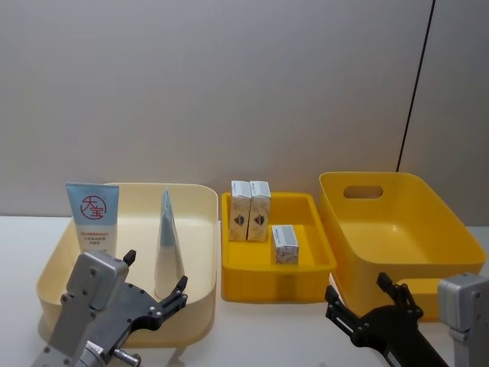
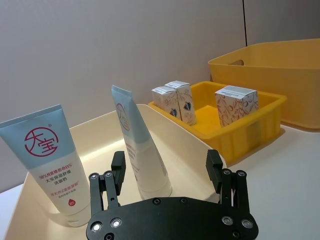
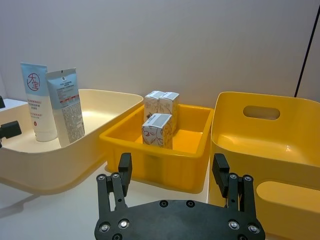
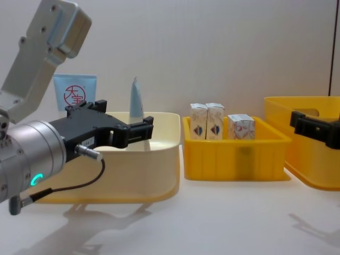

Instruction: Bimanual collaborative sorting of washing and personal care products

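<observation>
- Head view: the yellow tray (image 1: 275, 284) holds three cream cartons (image 1: 285, 244) (two paired at the back).
- Left of the tray, a cream bin (image 1: 200, 313) holds two upright squeeze tubes (image 1: 92, 218); a large yellow bin (image 1: 443, 229) stands to the tray's right.
- The left gripper (image 1: 155, 274), front-left of the tray, and the right gripper (image 1: 357, 289), front-right of it, both gape wide and grasp nothing.

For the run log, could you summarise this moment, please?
Left end effector open facing tubes; right end effector open; cartons in yellow tray

Lab setup: white table (image 1: 267, 329), plain grey wall (image 1: 229, 76).
</observation>
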Motion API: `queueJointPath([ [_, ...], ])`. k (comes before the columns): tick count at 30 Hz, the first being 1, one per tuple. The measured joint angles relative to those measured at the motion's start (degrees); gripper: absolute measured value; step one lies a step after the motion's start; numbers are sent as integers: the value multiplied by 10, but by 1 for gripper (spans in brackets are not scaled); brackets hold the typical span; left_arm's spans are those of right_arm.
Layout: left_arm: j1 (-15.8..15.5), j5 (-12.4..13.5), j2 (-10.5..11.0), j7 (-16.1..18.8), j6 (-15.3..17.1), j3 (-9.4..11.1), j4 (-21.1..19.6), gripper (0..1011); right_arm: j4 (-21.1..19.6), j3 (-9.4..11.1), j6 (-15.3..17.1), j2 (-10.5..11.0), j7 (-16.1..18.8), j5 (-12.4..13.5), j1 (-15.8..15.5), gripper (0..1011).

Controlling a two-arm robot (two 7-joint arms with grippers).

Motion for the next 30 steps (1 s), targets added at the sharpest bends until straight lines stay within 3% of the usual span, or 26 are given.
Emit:
queueJointPath([
  [18,0,0,0,0,0,0,0,1003,-1,-1,8,-2,0,0,1,1001],
  [25,0,0,0,0,0,0,0,1003,-14,-7,56,-9,-6,0,12,1001],
  [30,0,0,0,0,0,0,0,1003,-29,-14,120,-19,-18,2,28,1001],
])
